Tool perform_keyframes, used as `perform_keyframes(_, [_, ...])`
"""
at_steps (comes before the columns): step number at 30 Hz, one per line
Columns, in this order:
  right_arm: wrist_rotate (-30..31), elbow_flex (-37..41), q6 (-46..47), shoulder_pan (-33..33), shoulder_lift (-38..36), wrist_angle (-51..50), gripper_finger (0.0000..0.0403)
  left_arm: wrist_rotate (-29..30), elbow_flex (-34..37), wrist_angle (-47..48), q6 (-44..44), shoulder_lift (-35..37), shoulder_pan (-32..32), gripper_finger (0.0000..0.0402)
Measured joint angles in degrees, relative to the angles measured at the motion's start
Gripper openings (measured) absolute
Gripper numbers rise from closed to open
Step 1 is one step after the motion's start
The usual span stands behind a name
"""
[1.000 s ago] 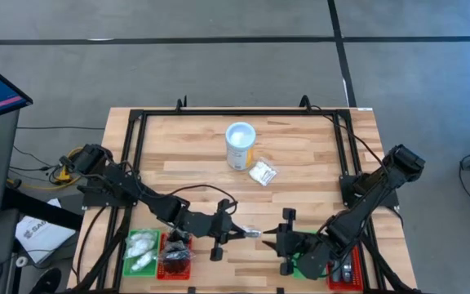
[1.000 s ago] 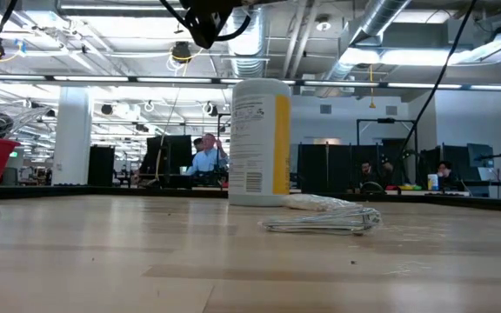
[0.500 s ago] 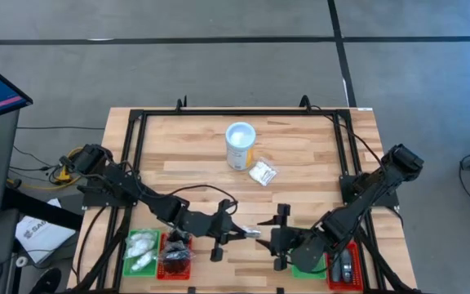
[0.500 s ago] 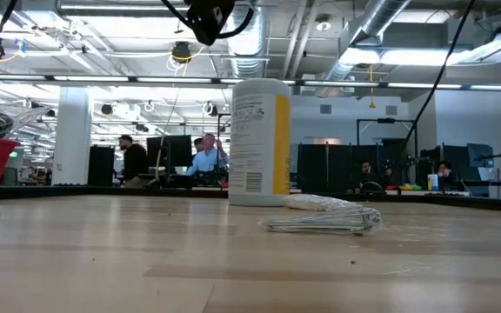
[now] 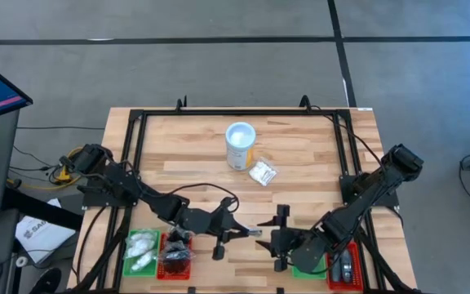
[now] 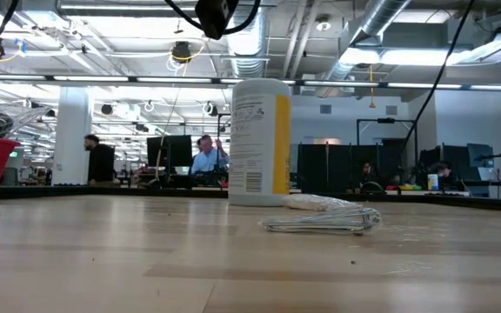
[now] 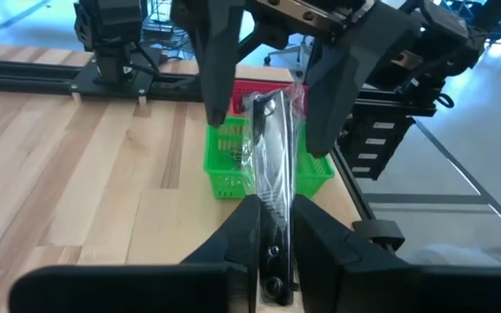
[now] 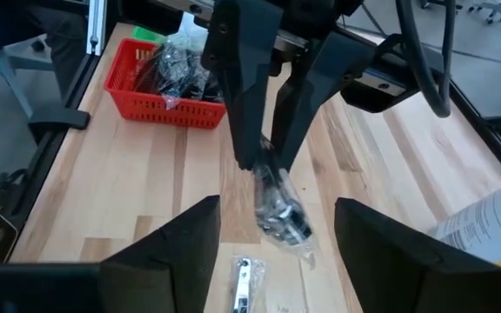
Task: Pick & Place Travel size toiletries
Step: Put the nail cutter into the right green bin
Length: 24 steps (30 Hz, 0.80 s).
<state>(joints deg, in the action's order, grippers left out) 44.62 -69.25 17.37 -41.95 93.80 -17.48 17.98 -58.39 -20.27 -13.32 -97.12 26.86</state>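
Looks like a mid-air handoff: left gripper (image 5: 254, 233) fingers pinch the clear-wrapped dark packet (image 7: 270, 170), right gripper (image 5: 269, 238) fingers spread wide around it.

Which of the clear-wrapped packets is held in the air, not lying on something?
The dark clear-wrapped packet, pinched by the left gripper facing the open right gripper; the white packet lies beside the tub.

Grey concrete floor (image 5: 219, 65) surrounds the table, crossed by dark lines. Beyond the table: an open hall with exposed silver ducting (image 6: 381, 26) overhead, fluorescent strip lights (image 6: 120, 80), a white pillar (image 6: 72, 135) and rows of dark monitors (image 6: 329, 169) (several seated persons, indistinct).
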Motion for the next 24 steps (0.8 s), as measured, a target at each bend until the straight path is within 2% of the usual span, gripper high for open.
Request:
perform_keyframes(9, [0.3, 0.0, 0.0, 0.1, 0.0, 0.2, 0.0157, 0.0, 0.0, -0.3, 0.0, 0.0, -0.3, 0.0044])
perform_keyframes(18, [0.0, 0.0, -2.0, 0.0, 0.1, 1.0, 0.0045, -0.4, 0.0, -0.6, 0.6, 0.0, -0.3, 0.0045])
perform_keyframes(24, [-0.2, 0.0, -2.4, 0.0, 0.1, 1.5, 0.0045, -0.4, 0.0, -0.6, 0.9, 0.0, -0.2, 0.004])
